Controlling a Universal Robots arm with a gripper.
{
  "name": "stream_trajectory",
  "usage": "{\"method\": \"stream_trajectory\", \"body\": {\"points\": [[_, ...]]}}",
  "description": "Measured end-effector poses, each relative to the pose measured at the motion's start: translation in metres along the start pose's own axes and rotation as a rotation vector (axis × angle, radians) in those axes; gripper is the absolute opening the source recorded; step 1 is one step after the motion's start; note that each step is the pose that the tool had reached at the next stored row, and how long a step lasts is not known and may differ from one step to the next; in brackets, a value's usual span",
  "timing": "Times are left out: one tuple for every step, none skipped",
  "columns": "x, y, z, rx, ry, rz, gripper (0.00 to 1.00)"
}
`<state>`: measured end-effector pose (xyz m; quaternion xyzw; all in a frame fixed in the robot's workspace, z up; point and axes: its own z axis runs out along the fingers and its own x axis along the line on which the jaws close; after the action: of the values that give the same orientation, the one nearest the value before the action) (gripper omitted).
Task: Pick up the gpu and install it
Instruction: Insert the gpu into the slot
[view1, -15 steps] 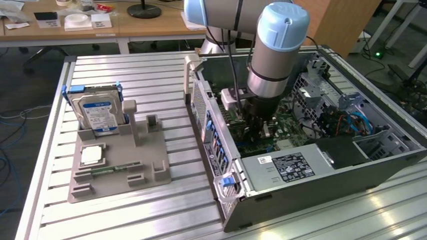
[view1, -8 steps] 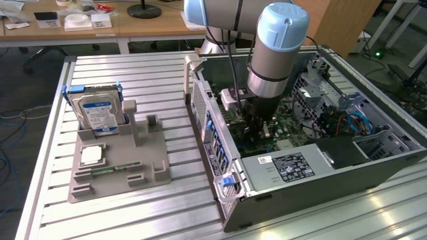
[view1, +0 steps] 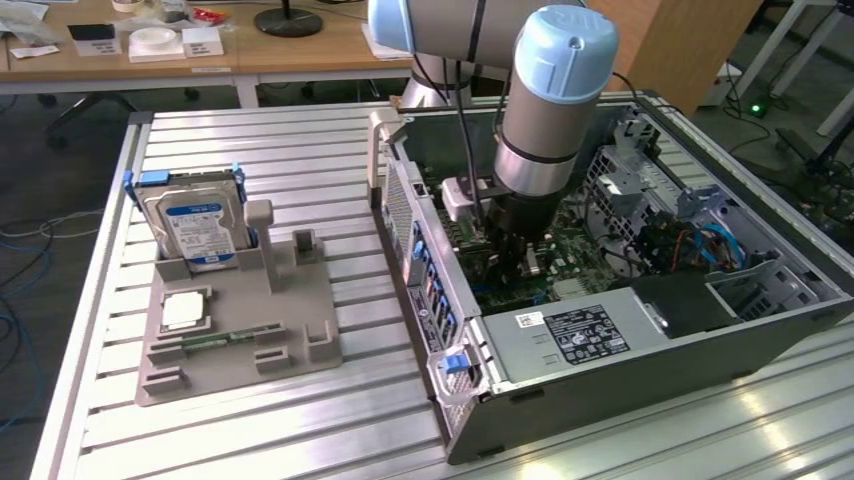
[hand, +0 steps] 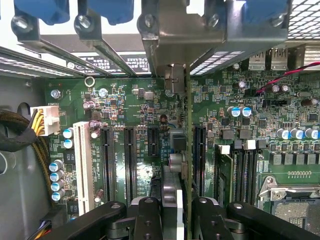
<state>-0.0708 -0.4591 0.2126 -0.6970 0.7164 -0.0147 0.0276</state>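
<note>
Gripping gpu (hand: 188, 165) edge-on, claw (hand: 176, 212) closed on card, low inside open computer case (view1: 747, 345), card upright over motherboard (hand: 125, 100) slots.

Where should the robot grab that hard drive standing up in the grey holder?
By its top edge, coming straight down from above and pinching the two flat faces. The hard drive stands on end, and the grey holder wraps its bottom part.

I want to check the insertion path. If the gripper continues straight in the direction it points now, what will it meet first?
Most likely the motherboard. The gripper points down into the computer case, its fingers shut on the gpu, held edge-on. The card's lower edge should reach a black expansion slot first; depth is unclear.
</note>
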Motion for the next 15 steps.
{"method": "stream_trajectory", "body": {"points": [[0.0000, 0.0000, 0.0005, 0.0000, 0.0000, 0.000, 0.28], [0.0000, 0.0001, 0.0011, 0.0000, 0.0000, 0.000, 0.28], [0.0000, 0.0001, 0.0017, 0.0001, 0.0000, 0.000, 0.28], [0.0000, 0.0001, 0.0024, 0.0002, -0.0001, 0.000, 0.28], [0.0000, 0.0001, 0.0030, 0.0002, -0.0001, 0.000, 0.28], [0.0001, 0.0002, 0.0035, -0.0001, 0.0003, 0.000, 0.28], [0.0001, 0.0002, 0.0040, -0.0003, 0.0005, 0.000, 0.28], [0.0002, 0.0003, 0.0043, -0.0004, 0.0005, 0.000, 0.28], [0.0002, 0.0003, 0.0044, -0.0003, 0.0005, 0.000, 0.28], [0.0001, 0.0003, 0.0045, -0.0002, 0.0003, 0.000, 0.28], [0.0001, 0.0003, 0.0046, 0.0000, 0.0001, 0.000, 0.28], [0.0001, 0.0003, 0.0046, 0.0000, 0.0001, 0.000, 0.28], [0.0001, 0.0003, 0.0046, 0.0000, 0.0000, 0.000, 0.28], [0.0001, 0.0003, 0.0046, 0.0000, 0.0000, 0.000, 0.28], [0.0001, 0.0003, 0.0046, 0.0000, -0.0001, 0.000, 0.28]]}}
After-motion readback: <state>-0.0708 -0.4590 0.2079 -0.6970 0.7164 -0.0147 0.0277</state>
